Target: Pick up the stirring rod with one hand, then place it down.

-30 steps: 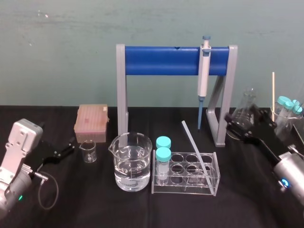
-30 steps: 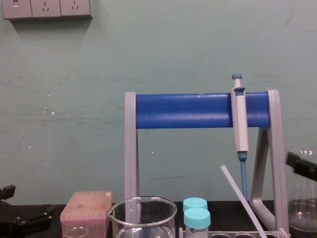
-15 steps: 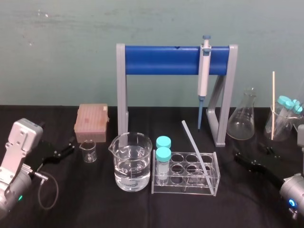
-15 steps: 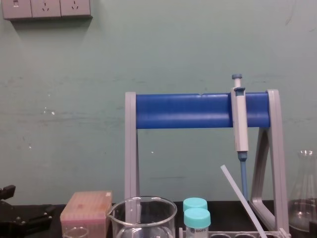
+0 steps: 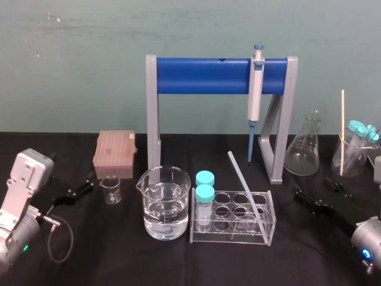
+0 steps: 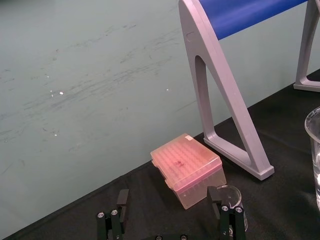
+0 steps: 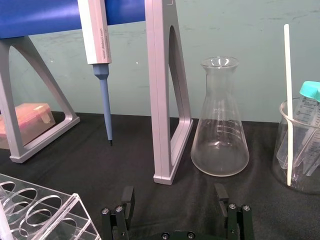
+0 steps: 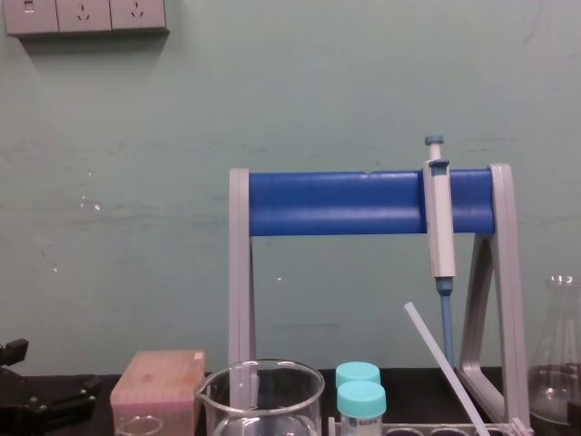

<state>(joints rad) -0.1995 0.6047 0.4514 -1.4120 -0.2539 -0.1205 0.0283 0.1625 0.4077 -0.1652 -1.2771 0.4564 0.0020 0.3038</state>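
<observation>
Stirring rod [image 5: 244, 187] leans ungrasped in test-tube rack [image 5: 271, 215]; right gripper [image 7: 175, 195] low nearby, spread and empty; left gripper [image 6: 169, 192] parked, spread too; rod seemingly already placed.

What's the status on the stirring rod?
Left gripper open, parked left. Right gripper open, parked right. Stirring rod leans in tube rack, unheld. Nothing blocks it.
</observation>
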